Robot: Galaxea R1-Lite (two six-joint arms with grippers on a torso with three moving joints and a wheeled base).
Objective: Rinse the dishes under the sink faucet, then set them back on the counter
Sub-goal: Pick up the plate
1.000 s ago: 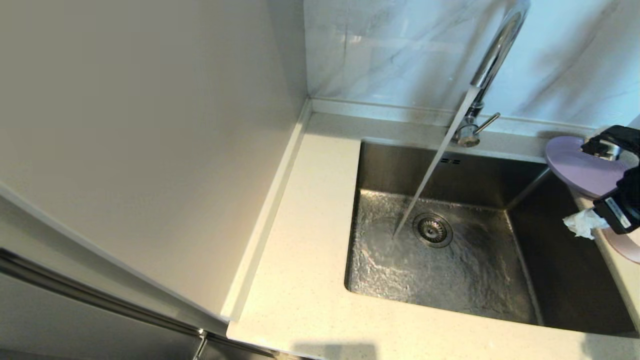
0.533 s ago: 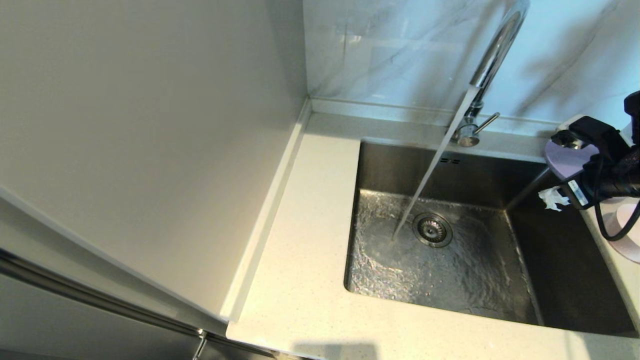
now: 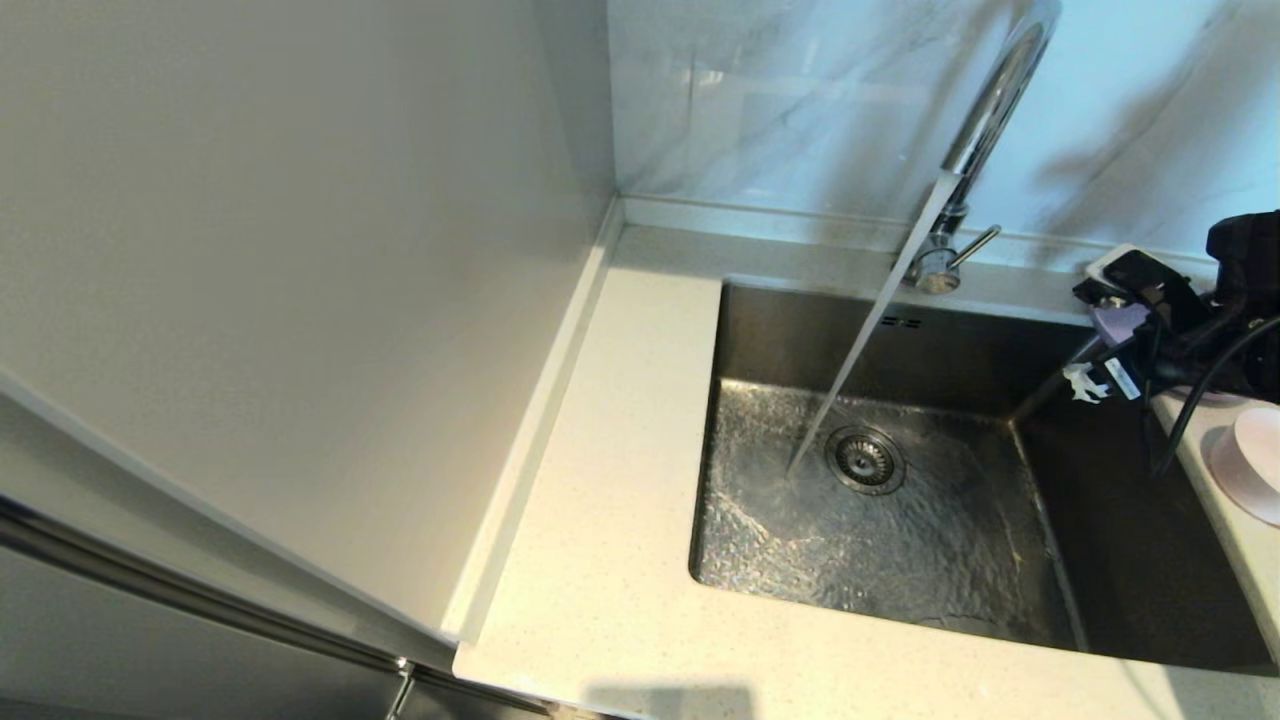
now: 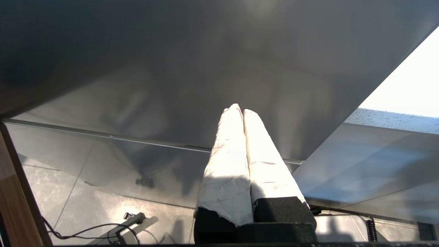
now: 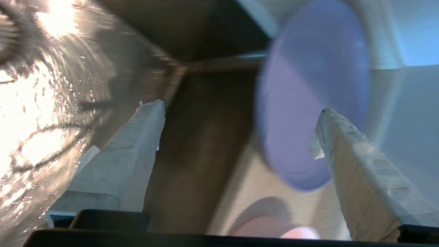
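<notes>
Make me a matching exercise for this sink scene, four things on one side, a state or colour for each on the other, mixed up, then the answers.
1. plate
2. bowl
3. sink faucet
4. right gripper

A. running water
B. pale pink
C. open
D. lavender

Pairs: 1-D, 2-B, 3-A, 4-C

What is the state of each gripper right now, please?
Left gripper: shut, holding nothing, parked away from the sink.
Right gripper: open, holding nothing, at the purple plate by the sink's right edge.
</notes>
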